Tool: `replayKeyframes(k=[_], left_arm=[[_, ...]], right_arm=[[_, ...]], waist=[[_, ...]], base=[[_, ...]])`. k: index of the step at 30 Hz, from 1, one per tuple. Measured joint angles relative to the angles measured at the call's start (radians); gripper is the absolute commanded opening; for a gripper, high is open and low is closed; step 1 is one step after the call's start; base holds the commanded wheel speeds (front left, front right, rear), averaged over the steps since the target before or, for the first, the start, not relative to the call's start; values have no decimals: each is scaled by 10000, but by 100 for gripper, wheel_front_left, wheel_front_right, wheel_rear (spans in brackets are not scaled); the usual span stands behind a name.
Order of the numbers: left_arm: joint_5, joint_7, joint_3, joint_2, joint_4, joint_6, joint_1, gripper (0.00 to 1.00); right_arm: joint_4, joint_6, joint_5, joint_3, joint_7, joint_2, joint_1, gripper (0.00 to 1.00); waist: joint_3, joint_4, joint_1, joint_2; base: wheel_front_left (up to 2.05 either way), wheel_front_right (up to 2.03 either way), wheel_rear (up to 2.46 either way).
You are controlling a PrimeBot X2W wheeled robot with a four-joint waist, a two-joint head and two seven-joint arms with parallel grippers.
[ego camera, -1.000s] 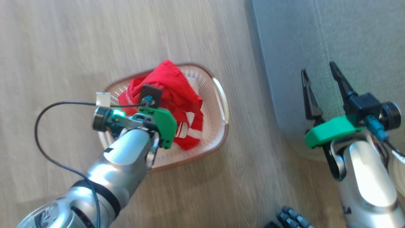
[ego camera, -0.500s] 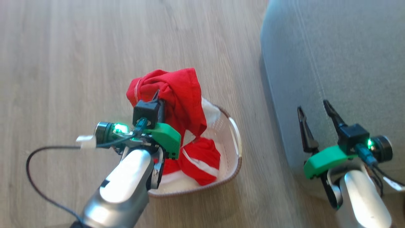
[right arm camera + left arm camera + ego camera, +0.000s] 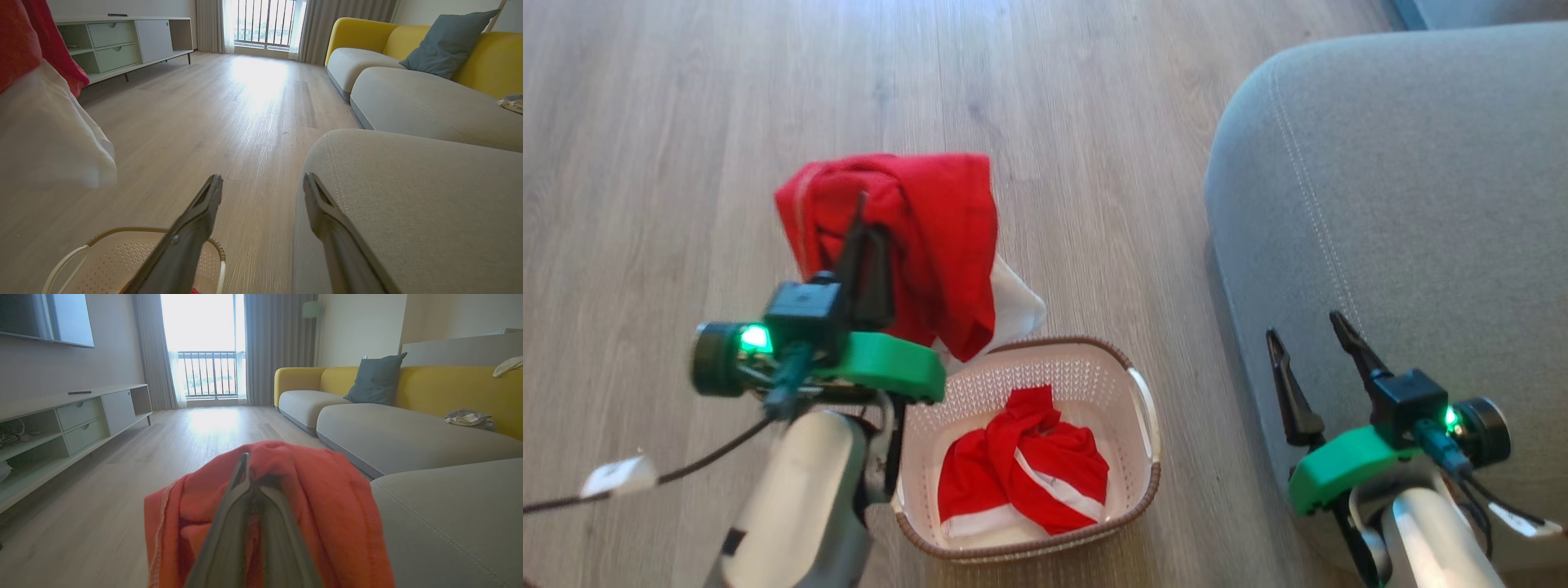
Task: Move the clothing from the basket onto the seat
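**Red garment aloft beside basket, seat alongside**

Red fabric, item one: held garment (image 3: 931,237), pinched between the pressed-together fingers of the left hand (image 3: 864,214). It hangs in the air clear of the basket, with a white portion drooping at its right side. In the head view its lowest fold shows against the basket's far rim. In the left wrist view the left hand (image 3: 245,457) closes to a single tip, with red cloth (image 3: 327,506) bunched on both sides of it.

Item two: second garment (image 3: 1025,474), red with white stripes, crumpled on the bottom of the basket (image 3: 1013,377).

Basket: cream perforated plastic with a brown woven rim and a white side handle. It stands on the pale wood floor (image 3: 686,122) between the two arms, near the seat but apart from it.

Seat (image 3: 1421,204): grey-blue upholstery with a rounded corner and a line of pale double stitching, to the right of the basket.

Right hand (image 3: 1303,324): fingers spread wide, holding nothing, above the seat's near edge. In the right wrist view (image 3: 262,177) one finger lies over the basket (image 3: 65,261) and floor, the other over the seat (image 3: 429,196).
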Motion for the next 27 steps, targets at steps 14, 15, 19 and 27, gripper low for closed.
replayKeyframes(k=[14,15,19,27], left_arm=[[40,-31,1379,-221,-3935,-959,525,0],[46,-35,1294,-221,-4125,-1009,518,0],[138,-84,646,-221,-4374,-1346,515,0],[100,-84,-830,-215,-4234,-1904,558,0]], right_arm=[[-205,0,0,174,0,-42,337,100],[-217,0,0,174,0,-42,337,100],[-234,0,0,184,0,-42,340,100],[-389,0,4,207,0,-40,448,100]], waist=[[-402,123,0,0],[-400,135,0,0],[-373,183,0,0],[-241,267,0,0]], base=[[0,0,0],[0,0,0],[0,0,0],[0,0,0]])
